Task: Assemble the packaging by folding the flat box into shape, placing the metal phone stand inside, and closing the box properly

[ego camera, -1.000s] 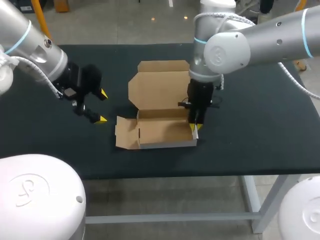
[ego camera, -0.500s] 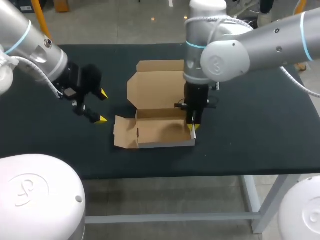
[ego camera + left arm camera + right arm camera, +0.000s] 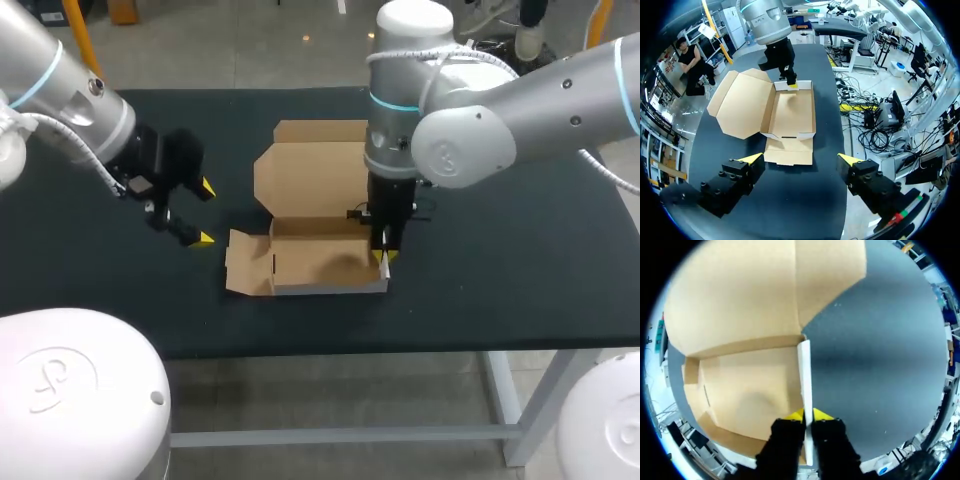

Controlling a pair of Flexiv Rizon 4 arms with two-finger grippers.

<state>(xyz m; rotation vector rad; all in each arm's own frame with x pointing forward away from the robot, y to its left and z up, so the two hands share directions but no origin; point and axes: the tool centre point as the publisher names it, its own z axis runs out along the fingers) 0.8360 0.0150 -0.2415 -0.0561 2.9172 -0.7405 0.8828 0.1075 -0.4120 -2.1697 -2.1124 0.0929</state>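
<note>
The half-folded cardboard box [image 3: 310, 262] lay open near the middle of the dark surface [image 3: 500, 260], with its lid [image 3: 310, 175] spread flat behind the tray. The right tool [image 3: 384, 256] stood straight down at the tray's right end. Its yellow tips pinched the upright side wall [image 3: 805, 375], one inside the tray and one outside. The left tool [image 3: 203, 212] hung well apart to the box's left, fingers spread wide and holding nothing. The box's loose end flap [image 3: 788, 151] faced it.
</note>
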